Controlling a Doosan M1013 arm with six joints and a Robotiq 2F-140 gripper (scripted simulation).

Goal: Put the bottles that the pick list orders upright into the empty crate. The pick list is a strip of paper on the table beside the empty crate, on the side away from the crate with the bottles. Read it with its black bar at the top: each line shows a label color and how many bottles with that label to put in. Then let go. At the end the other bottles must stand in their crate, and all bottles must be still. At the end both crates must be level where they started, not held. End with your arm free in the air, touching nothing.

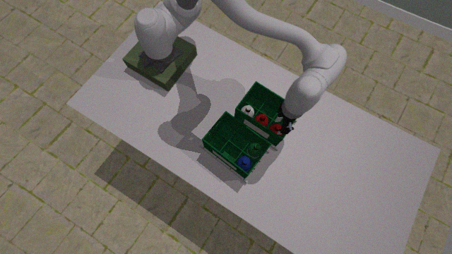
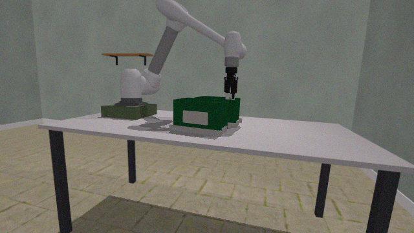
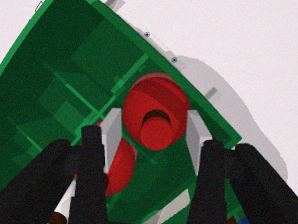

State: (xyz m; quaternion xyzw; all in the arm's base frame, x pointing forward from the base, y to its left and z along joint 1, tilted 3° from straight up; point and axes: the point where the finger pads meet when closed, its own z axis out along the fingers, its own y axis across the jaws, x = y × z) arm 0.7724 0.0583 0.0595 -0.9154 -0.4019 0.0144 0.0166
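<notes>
Red bottle stands between spread fingers, not gripped

The gripper point(image 1: 279, 126) point(image 2: 229, 96) point(image 3: 154, 124) is part-way spread, its pads on either side of the front red bottle point(image 1: 275, 128) point(image 3: 156, 132) with room at its neck, pinching nothing. That bottle looks upright in an end compartment of the far crate point(image 1: 273, 140) point(image 2: 235, 110) point(image 3: 215, 112). Beside it stands the second red bottle point(image 1: 261, 120) point(image 3: 121, 167), then the white bottle point(image 1: 247, 111) point(image 3: 64, 203). Further out, the near crate point(image 1: 210, 150) point(image 2: 191, 101) holds the green bottle point(image 1: 255, 148) and the blue bottle point(image 1: 244, 163) point(image 3: 245, 220).

I take the step in hand to be a release, though the same pose could precede a grasp. If it is a release, the next move calls for a straight lift, pads clear of the cap and the crate wall; a sideways drift could rock the bottle. I can't make out the pick list, so whether the order is complete remains open.
</notes>
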